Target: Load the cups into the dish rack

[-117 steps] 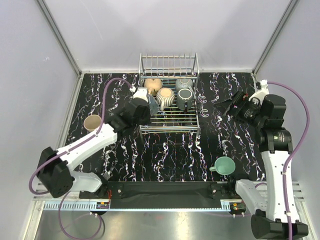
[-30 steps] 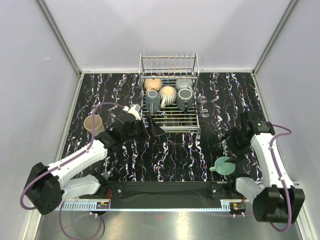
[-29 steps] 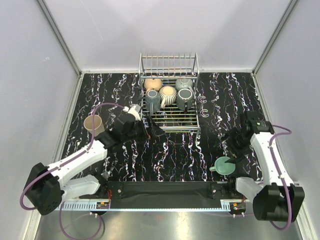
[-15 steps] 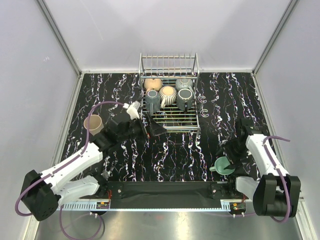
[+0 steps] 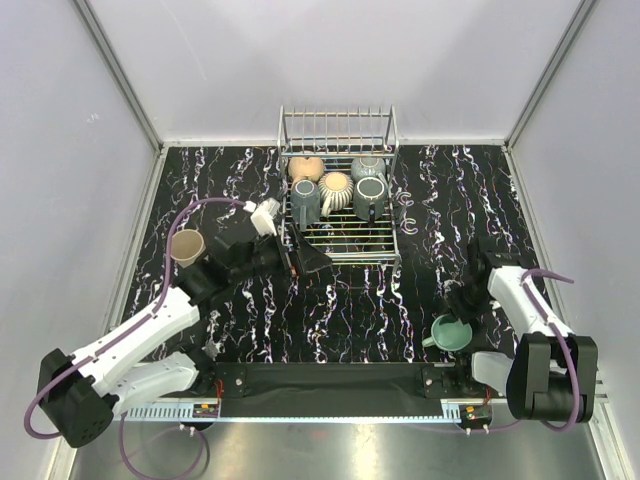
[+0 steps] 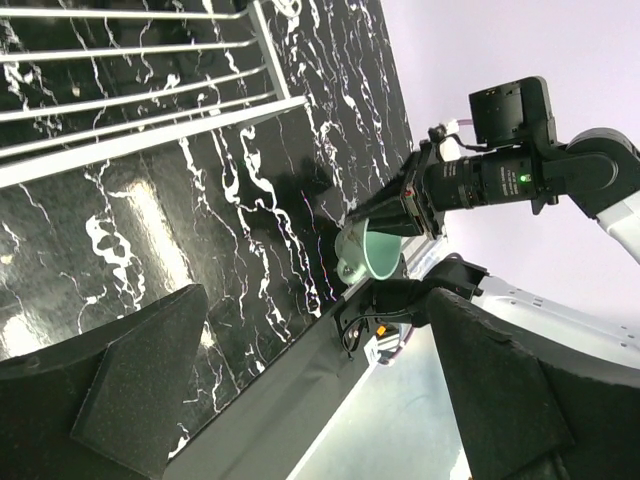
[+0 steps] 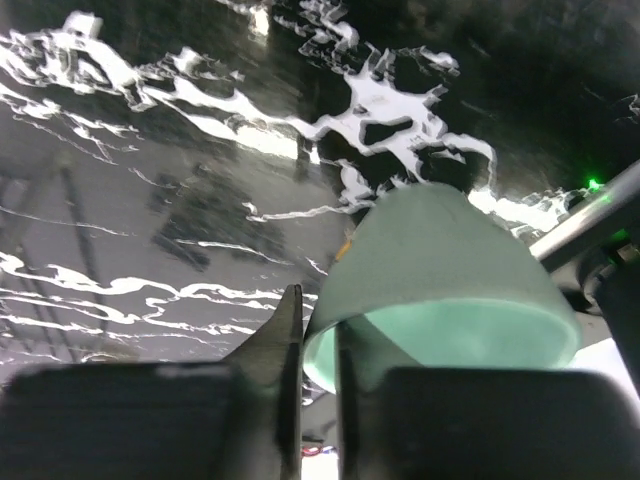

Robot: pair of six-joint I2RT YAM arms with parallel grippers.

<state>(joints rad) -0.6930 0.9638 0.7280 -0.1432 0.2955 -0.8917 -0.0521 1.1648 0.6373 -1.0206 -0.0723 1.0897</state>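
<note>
The teal cup [image 5: 452,333] stands near the front right edge of the table, and my right gripper [image 5: 458,310] is shut on its rim. In the right wrist view one finger [image 7: 283,330] is outside the teal cup's [image 7: 440,260] wall and the other inside. The silver dish rack [image 5: 340,243] at the back centre holds several cups, among them a tan one [image 5: 306,167] and a dark grey one [image 5: 370,195]. A tan cup [image 5: 187,246] stands on the table at the left. My left gripper [image 5: 305,262] hangs open and empty at the rack's front left corner.
The left wrist view looks across the marbled table to the teal cup [image 6: 375,255], the right gripper [image 6: 400,205] and the rack's front wires [image 6: 150,80]. White walls close the table on three sides. A black bar [image 5: 330,378] runs along the front edge.
My right gripper has come down to the teal cup and shut on its rim. The left arm has drawn slightly back from the rack, and its gripper has opened.
</note>
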